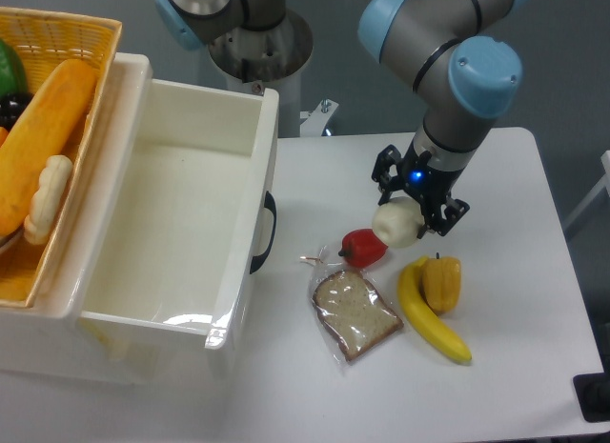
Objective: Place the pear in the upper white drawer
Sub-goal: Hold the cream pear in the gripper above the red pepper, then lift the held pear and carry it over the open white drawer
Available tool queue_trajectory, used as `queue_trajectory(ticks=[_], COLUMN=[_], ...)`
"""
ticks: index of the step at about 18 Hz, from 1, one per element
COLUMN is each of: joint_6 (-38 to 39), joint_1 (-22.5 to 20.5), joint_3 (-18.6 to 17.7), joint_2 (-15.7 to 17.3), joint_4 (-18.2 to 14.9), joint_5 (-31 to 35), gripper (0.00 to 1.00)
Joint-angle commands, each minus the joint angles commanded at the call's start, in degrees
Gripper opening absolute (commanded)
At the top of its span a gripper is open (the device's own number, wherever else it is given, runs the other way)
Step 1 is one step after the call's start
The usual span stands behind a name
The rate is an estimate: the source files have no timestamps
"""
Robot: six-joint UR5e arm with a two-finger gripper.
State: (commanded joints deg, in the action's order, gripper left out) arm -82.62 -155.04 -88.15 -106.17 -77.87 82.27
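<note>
The black two-finger end effector (412,203) is clamped on the pale cream-white, roundish pear (397,223), its fingers closed against the fruit's upper sides so it can be carried rather than pushed. The pear is held above the middle of the white counter (515,300), just beside the small red pepper (362,247), and it is raised off the surface, though how far cannot be told. The large glossy white plastic upper drawer (181,224) with its black curved handle (264,233) stands pulled open along the counter's left edge, its cavity bare, presumably to receive the fruit. The pear looks smooth and matte, evenly pale, roughly spherical; its stem dimple is visible here.
</note>
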Motion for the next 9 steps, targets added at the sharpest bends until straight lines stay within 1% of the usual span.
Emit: queue_trajectory(ticks=[2, 5, 7, 9], joint_6=[0.3, 3.2, 5.5, 8.3], joint_1=[-0.2, -0.2, 0.4, 0.8], joint_3=[0.1, 0.5, 1.1, 1.9], joint_2=[0.5, 1.1, 1.6, 2.7], joint_4=[-0.1, -0.1, -0.9, -1.9], joint_5=[0.0, 0.0, -0.1, -0.3], gripper=[0.59, 0.59, 0.59, 0.59])
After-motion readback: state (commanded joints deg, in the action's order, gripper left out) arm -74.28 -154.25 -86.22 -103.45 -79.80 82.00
